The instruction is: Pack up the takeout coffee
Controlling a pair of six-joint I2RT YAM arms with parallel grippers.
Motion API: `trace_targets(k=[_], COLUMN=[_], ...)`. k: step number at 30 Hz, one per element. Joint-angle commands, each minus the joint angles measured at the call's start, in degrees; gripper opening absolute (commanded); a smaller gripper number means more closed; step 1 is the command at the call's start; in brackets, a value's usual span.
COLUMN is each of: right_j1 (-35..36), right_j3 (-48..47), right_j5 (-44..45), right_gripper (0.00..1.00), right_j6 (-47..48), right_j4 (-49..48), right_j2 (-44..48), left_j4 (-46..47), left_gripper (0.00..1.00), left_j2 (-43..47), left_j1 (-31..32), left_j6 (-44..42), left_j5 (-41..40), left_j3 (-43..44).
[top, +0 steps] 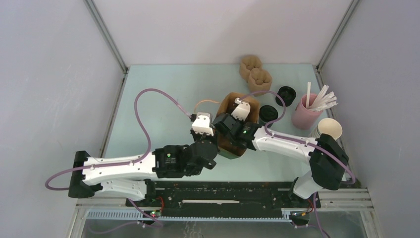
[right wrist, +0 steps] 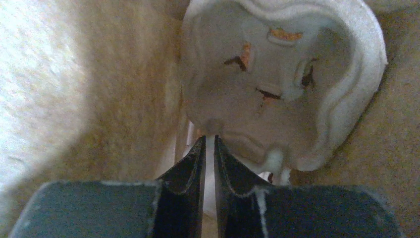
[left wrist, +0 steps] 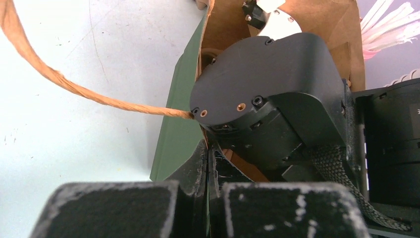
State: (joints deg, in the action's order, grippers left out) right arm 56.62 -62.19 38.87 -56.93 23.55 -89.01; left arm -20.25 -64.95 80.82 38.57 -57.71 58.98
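Matt brown paper bag (left wrist: 322,20); rough moulded pulp tray (right wrist: 277,74).

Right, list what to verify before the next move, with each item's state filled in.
1. Left pincer clamped on the paper bag rim: ok, jaws shut on the edge.
2. Bag mouth open: ok, the right arm reaches inside.
3. Right pincer gripping the pulp carrier: ok, closed on its near edge.
4. Carrier lying flat on the bag floor: cannot tell.
5. Lidded cup packed: not ok, none shows inside; two round black lids sit on the table beside the bag.
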Motion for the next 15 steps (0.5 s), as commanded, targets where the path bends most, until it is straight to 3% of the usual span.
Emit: trace_targets(k=[1,6,15], right_j1=[0.26,-1.26,-3.93], right_j3=[1.38,1.22,-0.79], right_j5=[-2.10,-4.08,-5.50], right_gripper=[0.18,0.09,0.11], right_j6=[1.61,1.71,4.24], right_j4=[5.44,6.54,2.63], right_j2=[1.80,0.74,-5.14], left_j4=[7.07,7.56,10.05], left_gripper=[0.00,0.00,0.00], left_j2=[1.72,1.30,1.85], left_j1=[0.30,0.26,0.25], left_j6=[-1.34,-3.70,-1.42], left_j5=[-4.22,-4.21,0.09], left_j3=[1.08,2.50,0.88])
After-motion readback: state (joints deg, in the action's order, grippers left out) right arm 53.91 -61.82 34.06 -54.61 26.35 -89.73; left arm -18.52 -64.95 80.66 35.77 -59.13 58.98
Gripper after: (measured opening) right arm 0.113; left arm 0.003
